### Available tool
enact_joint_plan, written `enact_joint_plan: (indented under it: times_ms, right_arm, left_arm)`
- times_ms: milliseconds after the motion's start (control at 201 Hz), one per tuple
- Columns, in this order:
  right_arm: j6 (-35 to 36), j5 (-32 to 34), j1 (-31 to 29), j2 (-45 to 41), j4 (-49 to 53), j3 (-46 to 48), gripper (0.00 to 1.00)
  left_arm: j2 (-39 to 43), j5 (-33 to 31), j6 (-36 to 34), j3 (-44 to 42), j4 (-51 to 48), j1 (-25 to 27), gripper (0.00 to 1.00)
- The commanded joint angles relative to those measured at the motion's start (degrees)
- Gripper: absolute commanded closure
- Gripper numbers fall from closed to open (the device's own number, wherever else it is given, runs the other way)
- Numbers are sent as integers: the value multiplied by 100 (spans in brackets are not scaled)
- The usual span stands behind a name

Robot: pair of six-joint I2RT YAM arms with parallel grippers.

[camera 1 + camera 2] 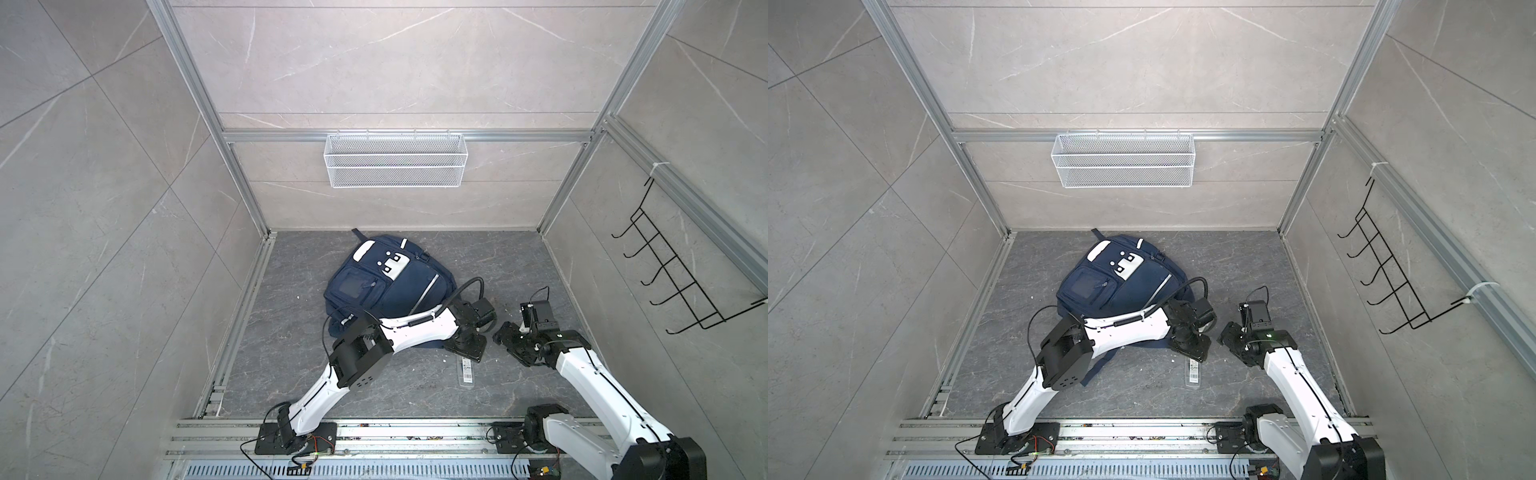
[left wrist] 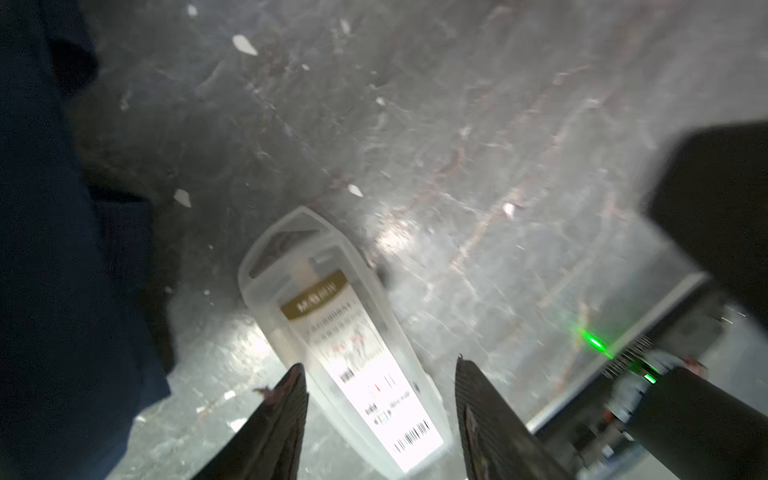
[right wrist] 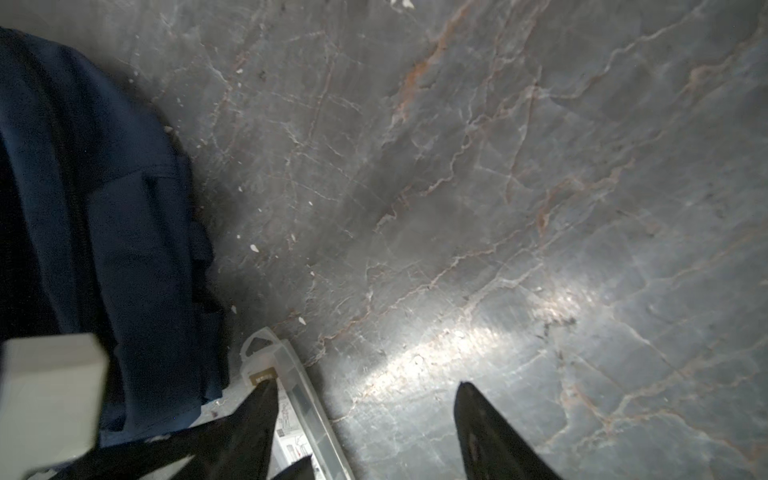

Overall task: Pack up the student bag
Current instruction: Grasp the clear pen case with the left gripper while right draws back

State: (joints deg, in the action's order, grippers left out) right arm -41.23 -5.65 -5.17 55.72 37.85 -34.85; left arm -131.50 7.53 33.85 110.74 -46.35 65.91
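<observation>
Dark marble table (image 1: pixel 519 266) carries student bag (image 1: pixel 386 286), lying flat w/ front pockets up, toward back-centre. L tool (image 2: pixel 378 370) spread, clear labelled case (image 2: pixel 332 324) seen between its fingers, just beside bag's near edge. R tool (image 3: pixel 368 386) spread, empty, close by.

Dark grey marbled table (image 1: pixel 519 266): student bag (image 1: pixel 399 286) lies flat toward the back edge, clear labelled case (image 1: pixel 466 372) just beside it toward the front edge, white flecks (image 1: pixel 298 297) scattered.

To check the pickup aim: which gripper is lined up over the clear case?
The left gripper: the clear case lies under the gap between its open fingers. The right gripper has the case off by its left finger.
</observation>
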Motion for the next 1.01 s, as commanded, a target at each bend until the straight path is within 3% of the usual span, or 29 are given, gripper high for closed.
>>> enact_joint_plan:
  times_ms: [0, 443, 567, 1005]
  right_arm:
    - [332, -90, 61, -205, 11, -77, 30]
    - [645, -518, 482, -198, -172, 83, 27]
    - [689, -626, 559, -148, -207, 88, 27]
    - [714, -747, 596, -180, -234, 123, 27]
  left_arm:
    - [-145, -430, 78, 332, -696, -12, 39]
    - [-710, -466, 159, 1000, -999, 100, 38]
    - [-783, -740, 89, 1276, -1275, 197, 38]
    - [-390, -1041, 165, 958, -1209, 204, 38]
